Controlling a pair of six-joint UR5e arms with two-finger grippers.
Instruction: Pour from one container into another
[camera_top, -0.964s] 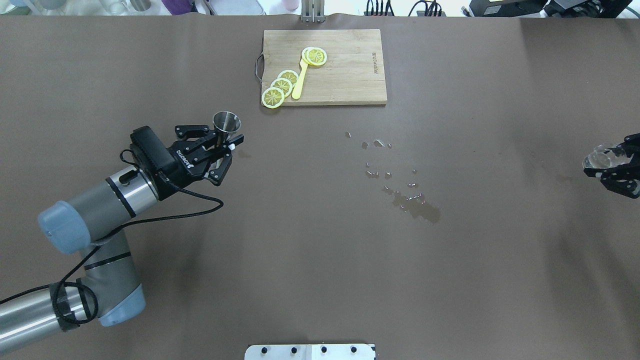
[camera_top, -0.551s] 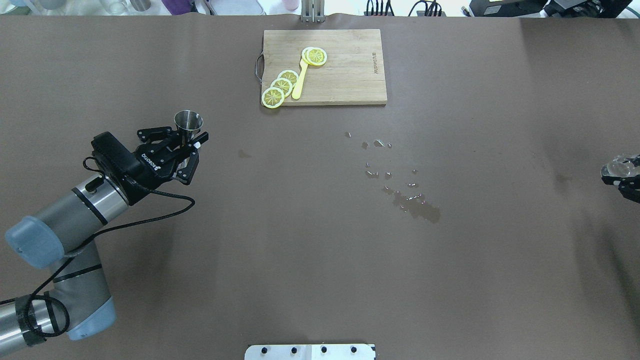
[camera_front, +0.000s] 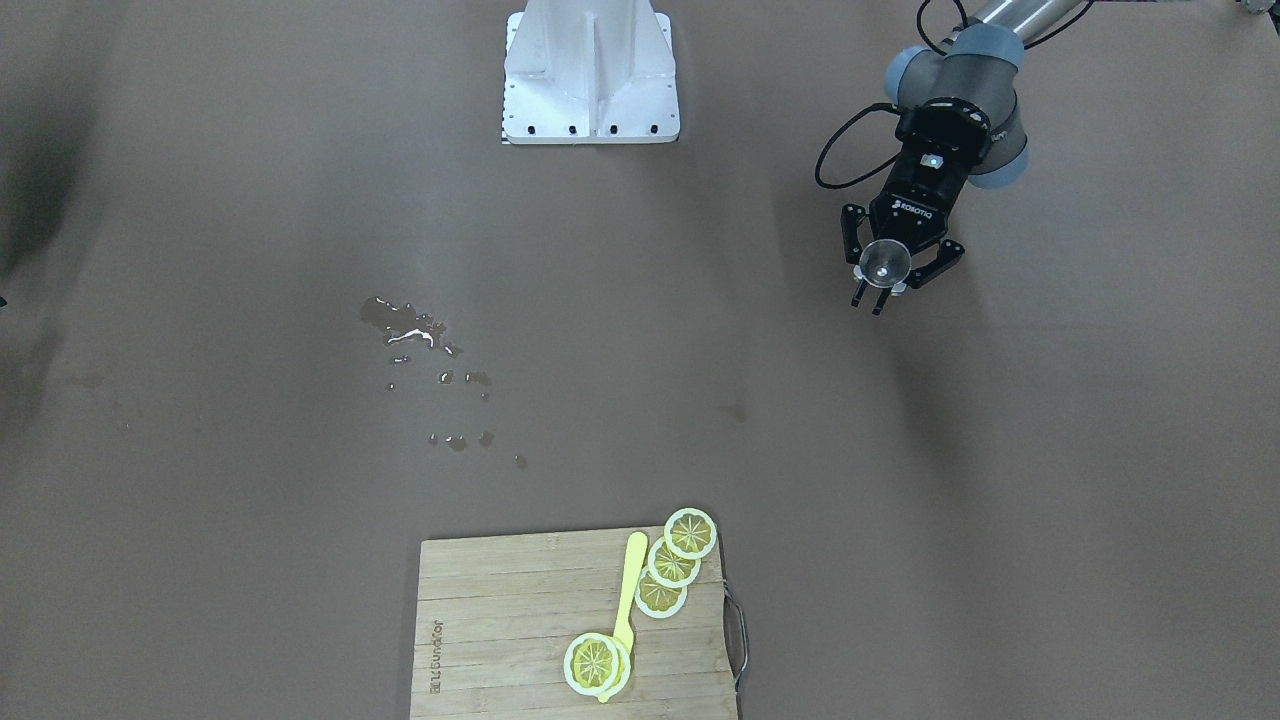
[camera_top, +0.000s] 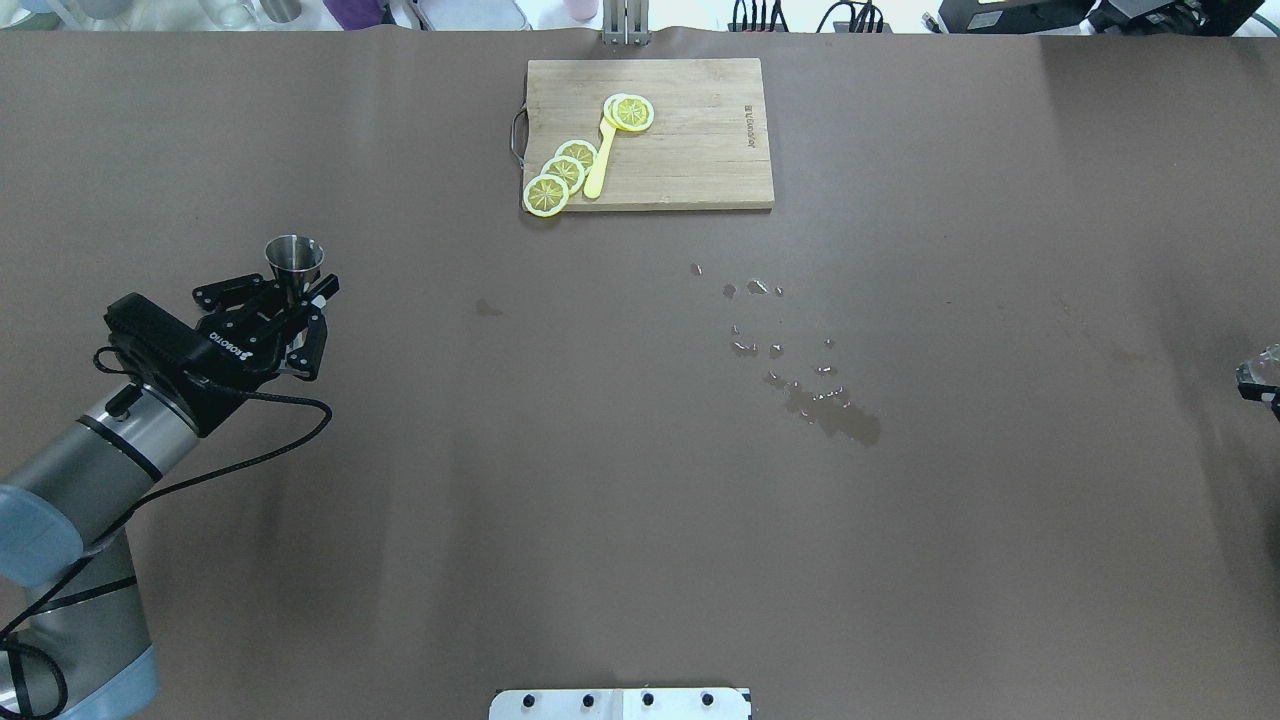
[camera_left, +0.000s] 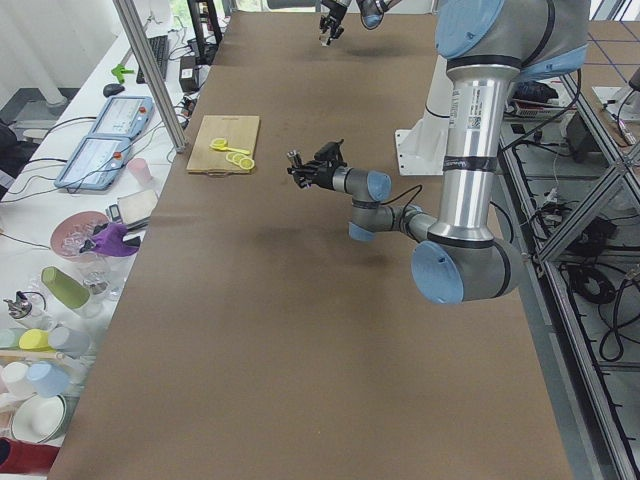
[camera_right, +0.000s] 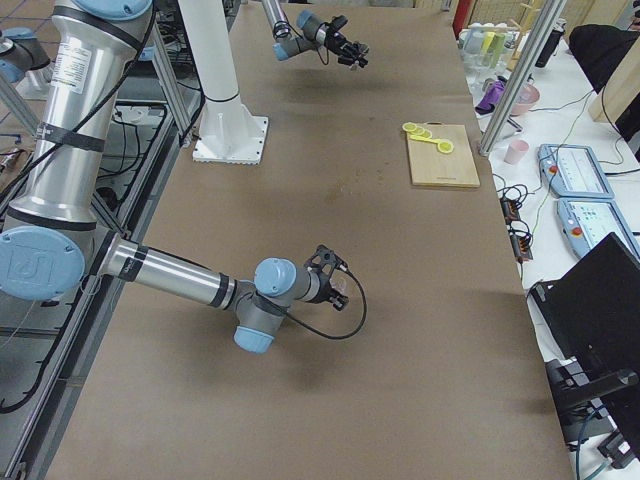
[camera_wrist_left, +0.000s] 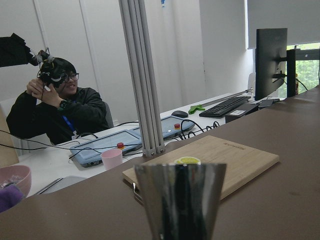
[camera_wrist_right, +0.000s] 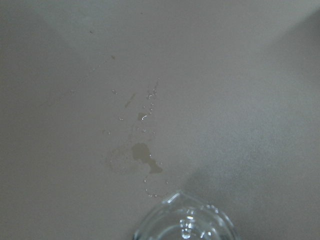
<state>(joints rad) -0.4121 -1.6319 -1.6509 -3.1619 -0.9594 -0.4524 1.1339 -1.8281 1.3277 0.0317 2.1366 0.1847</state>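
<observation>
Far left of the overhead frame, a little above mid-height, my left gripper (camera_top: 300, 297) is clamped on the narrow waist of the jigger (camera_top: 293, 260). The jigger stands upright with its open mouth up, lifted off the table (camera_top: 600, 520). From the front-facing camera the same pair sits in the upper right of the frame, and I look almost straight down into the upper cone. The left wrist camera shows that cone filling the bottom centre of its picture, steel walls flaring upward; I cannot tell whether anything is inside.

At the right edge of the overhead frame, around mid-height, only a sliver of my right gripper (camera_top: 1260, 390) shows, with the glass cup (camera_top: 1270, 360) at its tip. The right wrist camera has the cup's clear rim at bottom centre, raised above the table, so I read the gripper as closed on it, though its fingers barely show. The two containers are well apart, at opposite edges of the overhead frame.

Between them, right of centre in the overhead frame, lies a patch of spilled liquid (camera_top: 838, 418), with scattered drops trailing up and to the left of it.

At top centre sits a wooden cutting board (camera_top: 700, 140). Lemon slices (camera_top: 565, 172) overlap near its lower left corner, and a yellow spoon (camera_top: 598, 172) lies beside them with another slice on its upper end.
</observation>
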